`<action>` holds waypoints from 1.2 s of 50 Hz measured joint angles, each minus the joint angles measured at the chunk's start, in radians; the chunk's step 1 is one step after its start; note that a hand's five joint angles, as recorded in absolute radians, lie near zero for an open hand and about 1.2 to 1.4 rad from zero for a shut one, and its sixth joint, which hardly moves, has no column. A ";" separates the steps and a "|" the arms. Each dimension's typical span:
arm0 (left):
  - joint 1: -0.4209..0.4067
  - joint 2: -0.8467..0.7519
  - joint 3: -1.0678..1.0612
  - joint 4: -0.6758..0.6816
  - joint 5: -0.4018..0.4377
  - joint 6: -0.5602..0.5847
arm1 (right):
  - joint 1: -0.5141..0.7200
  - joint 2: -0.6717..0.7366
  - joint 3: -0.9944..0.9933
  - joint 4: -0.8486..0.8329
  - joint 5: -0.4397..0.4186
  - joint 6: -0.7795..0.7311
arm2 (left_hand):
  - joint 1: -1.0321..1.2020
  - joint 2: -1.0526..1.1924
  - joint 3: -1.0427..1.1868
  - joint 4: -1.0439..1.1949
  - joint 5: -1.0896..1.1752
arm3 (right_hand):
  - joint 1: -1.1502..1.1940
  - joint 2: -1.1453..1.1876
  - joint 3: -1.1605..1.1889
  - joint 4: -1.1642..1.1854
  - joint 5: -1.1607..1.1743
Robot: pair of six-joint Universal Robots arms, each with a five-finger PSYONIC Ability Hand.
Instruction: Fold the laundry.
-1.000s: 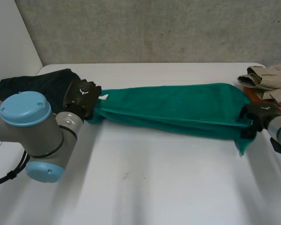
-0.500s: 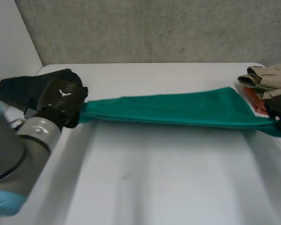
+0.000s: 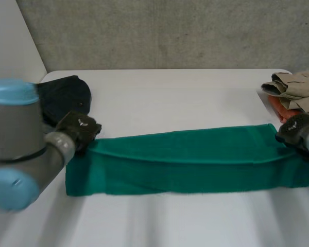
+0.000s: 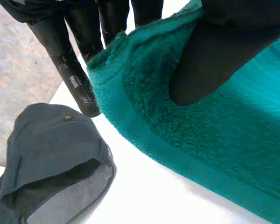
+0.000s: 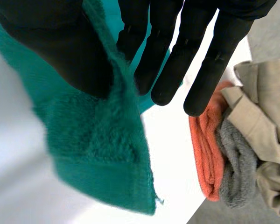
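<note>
Green towel [image 3: 185, 162]: a long band stretched crosswise over the white table [image 3: 170, 92], with a lengthwise fold running along it about midway between its far and near edges.

My left hand [image 3: 80, 129]: at the towel's left far corner. In the left wrist view my thumb [image 4: 214, 56] presses down on the towel's upper face and my fingers [image 4: 79, 79] reach down behind its edge. That is a pinch on the corner, and the grip is narrow.

My right hand [image 3: 297, 128]: at the towel's right far corner. In the right wrist view a flap of towel hangs between my thumb [image 5: 60, 51] and my straight fingers [image 5: 168, 60]. That corner is pinched too, and a loose thread trails off its tip.

Past the towel's left end, on the far side: a dark garment [image 3: 64, 98], crumpled. It sits near my left hand but apart from the towel.

Past the towel's right end, on the far side: a small heap with an orange cloth [image 5: 207, 154] lowest and nearest the towel, a grey cloth [image 5: 235, 172] against it and a beige garment [image 3: 298, 85] on top. White table shows between the heap and the towel's corner.
</note>
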 measured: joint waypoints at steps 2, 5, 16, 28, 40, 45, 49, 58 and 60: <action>0.000 -0.075 0.091 0.003 -0.005 0.011 | 0.015 0.061 -0.062 -0.025 0.033 0.002 | 0.000 0.000 0.000 0.000 0.000 | 0.000 0.000 0.000 0.000 0.000; 0.001 -0.184 0.275 0.011 -0.016 0.023 | 0.037 0.158 -0.201 -0.105 0.078 0.009 | 0.000 0.000 0.000 0.001 0.000 | 0.000 0.000 0.000 0.000 0.001; -0.004 -0.288 0.840 0.230 -0.054 0.007 | 0.100 0.169 -0.426 -0.807 0.039 0.083 | 0.000 0.000 0.001 0.003 0.010 | 0.000 0.000 0.001 0.000 0.019; 0.005 -0.131 0.549 0.447 -0.068 -0.124 | 0.109 0.089 -0.255 -0.981 -0.057 0.203 | 0.000 0.001 0.001 0.003 0.010 | 0.000 0.000 0.001 0.000 0.025; 0.036 -0.126 0.193 0.472 -0.062 -0.182 | 0.086 0.194 -0.097 -0.736 -0.123 0.359 | 0.000 0.001 0.001 0.003 0.010 | 0.000 0.000 0.004 0.000 0.025; 0.047 -0.161 0.121 0.487 -0.059 -0.194 | 0.052 0.267 -0.081 -0.643 -0.127 0.466 | 0.000 0.001 0.001 0.003 0.010 | -0.194 -0.240 -0.241 -0.249 -0.217; 0.048 -0.178 0.095 0.489 -0.057 -0.196 | 0.020 0.293 -0.089 -0.578 -0.127 0.563 | 0.000 0.001 0.001 0.003 0.010 | -0.436 -0.477 -0.488 -0.502 -0.482; 0.046 -0.159 0.044 0.483 -0.056 -0.194 | -0.051 0.294 -0.112 -0.468 -0.132 0.688 | 0.000 0.001 0.001 0.003 0.010 | -0.004 0.003 -0.006 -0.013 -0.010; 0.046 -0.146 0.028 0.480 -0.056 -0.194 | -0.063 0.287 -0.111 -0.451 -0.134 0.688 | 0.000 0.001 0.001 0.003 0.010 | -0.004 0.003 0.000 -0.005 -0.010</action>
